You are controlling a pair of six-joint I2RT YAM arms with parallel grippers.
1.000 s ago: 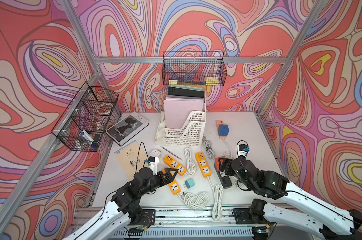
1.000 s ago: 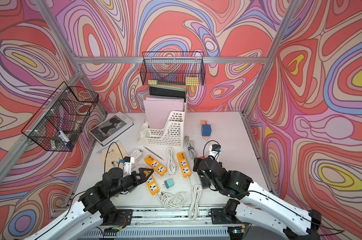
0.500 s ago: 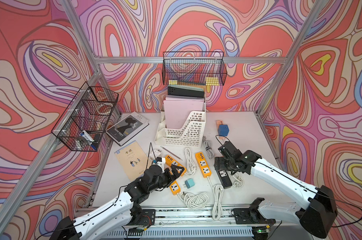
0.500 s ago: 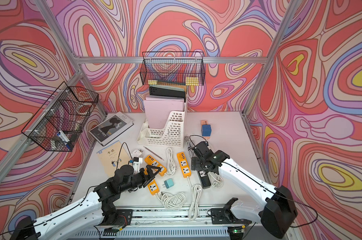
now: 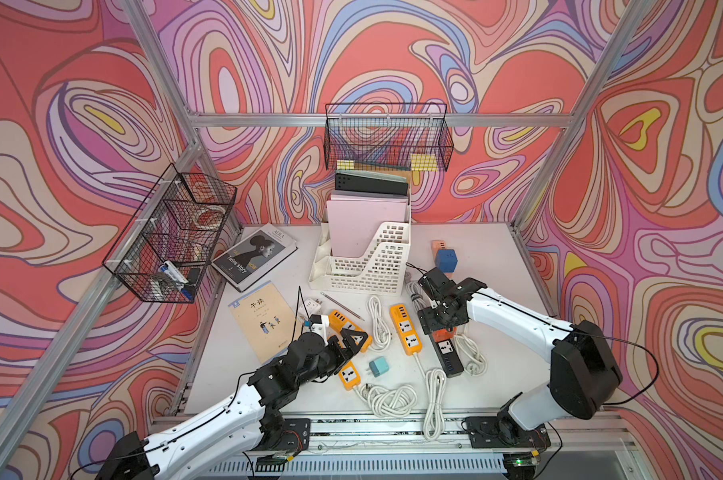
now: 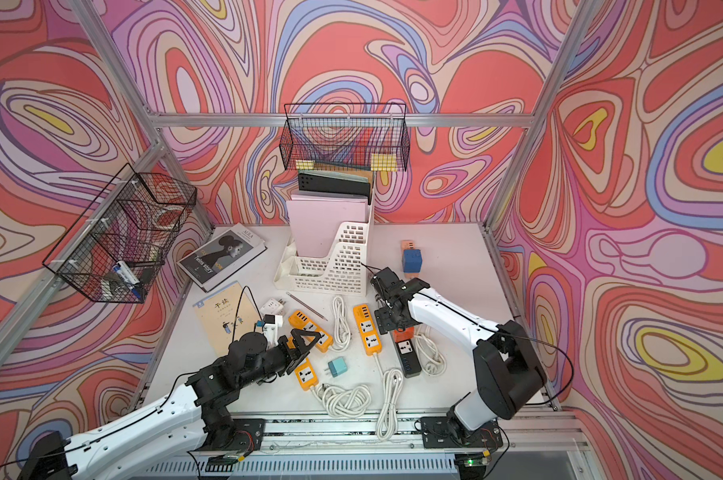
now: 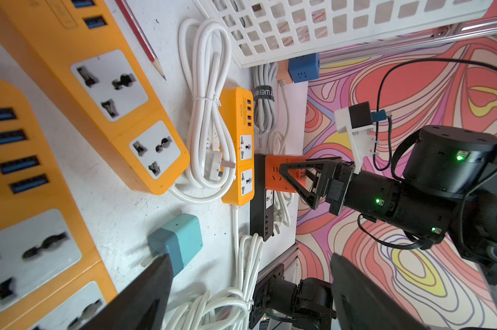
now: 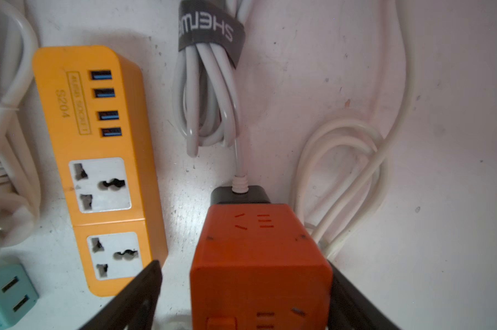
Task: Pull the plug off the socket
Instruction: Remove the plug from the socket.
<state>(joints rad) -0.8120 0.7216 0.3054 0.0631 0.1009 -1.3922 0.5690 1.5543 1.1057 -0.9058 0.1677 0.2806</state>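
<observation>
The plug, a red-orange cube, is being straddled by the right gripper on the right half of the table. The jaws are being held apart. A clear gap is being left between one finger and the cube, while the other finger is being kept right at the opposite side. Whether that finger is touching cannot be told.

In both top views the plug is being carried, seated, at the far end of the black strip. That strip is being flanked by an orange strip just to its left and a loose white cord to its right. A strapped grey cord bundle is being shown just beyond the plug's far side.

At near left, the left gripper is being held above two more orange strips. Its jaws are spread wide and nothing is being gripped between them. A teal adapter is being left loose on the table just right of it, well apart from the plug.
</observation>
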